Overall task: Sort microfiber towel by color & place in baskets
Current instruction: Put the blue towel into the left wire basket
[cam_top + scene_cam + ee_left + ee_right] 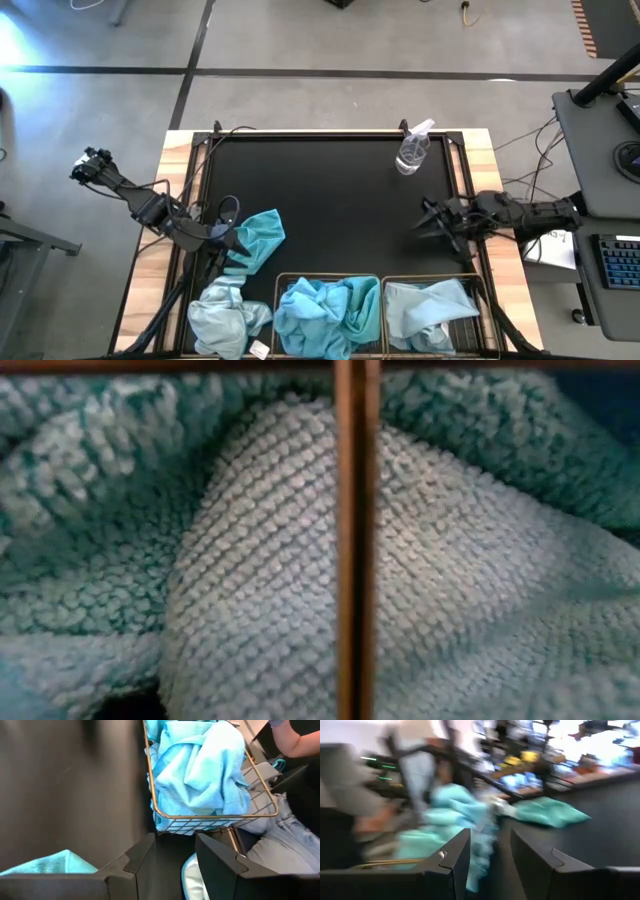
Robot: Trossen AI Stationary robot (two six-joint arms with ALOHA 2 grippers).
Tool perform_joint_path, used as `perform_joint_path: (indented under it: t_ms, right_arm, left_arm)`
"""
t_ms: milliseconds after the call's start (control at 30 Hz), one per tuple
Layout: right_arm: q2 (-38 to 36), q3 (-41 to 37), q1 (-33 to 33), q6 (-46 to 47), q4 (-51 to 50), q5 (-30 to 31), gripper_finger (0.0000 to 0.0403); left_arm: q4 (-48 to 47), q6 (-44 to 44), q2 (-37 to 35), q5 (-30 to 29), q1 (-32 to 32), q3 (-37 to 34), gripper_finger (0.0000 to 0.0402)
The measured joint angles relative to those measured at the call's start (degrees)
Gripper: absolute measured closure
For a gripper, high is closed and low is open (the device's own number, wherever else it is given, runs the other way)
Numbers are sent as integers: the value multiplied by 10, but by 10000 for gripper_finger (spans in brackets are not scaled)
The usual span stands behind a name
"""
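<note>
A turquoise towel [260, 238] lies spread on the black mat toward the table's left. A pale grey-blue towel [228, 315] lies bunched at the near left edge. The left basket [328, 277] holds turquoise towels [200, 770]. The right basket [478, 300] holds pale towels [428, 308]. My left gripper [238, 243] is open at the turquoise towel's left edge. In its wrist view the left gripper [172, 862] shows pale cloth [192, 880] below the gap between its fingers. My right gripper [425, 222] hangs open and empty over bare mat beyond the right basket, and the right gripper [490, 857] shows the same gap in its wrist view.
A clear spray bottle [412, 150] lies near the far right of the mat. The low view is filled by pale and turquoise towel [250, 560] behind a basket wire [355, 540]. A person in jeans [285, 835] stands at the near edge. Bare mat lies in the middle.
</note>
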Motion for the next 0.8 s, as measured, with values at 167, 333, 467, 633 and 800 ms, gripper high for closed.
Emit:
perform_joint_path:
  t_ms: [167, 333, 467, 633, 800]
  right_arm:
    - [5, 2, -1, -4, -53, 106, 268]
    - [12, 2, 0, -5, -55, 100, 268]
    - [14, 3, 0, -12, -55, 100, 268]
    - [15, 1, 0, 11, -43, 98, 268]
    - [14, 0, 0, 24, -33, 98, 268]
  left_arm:
    - [1, 21, 0, -4, 0, 0, 276]
    - [-2, 21, 0, -3, 0, -2, 276]
    - [-26, 16, 0, -3, 0, -29, 276]
    - [-39, -53, -3, -2, 0, -71, 276]
    - [-36, -68, -7, 36, 0, -107, 276]
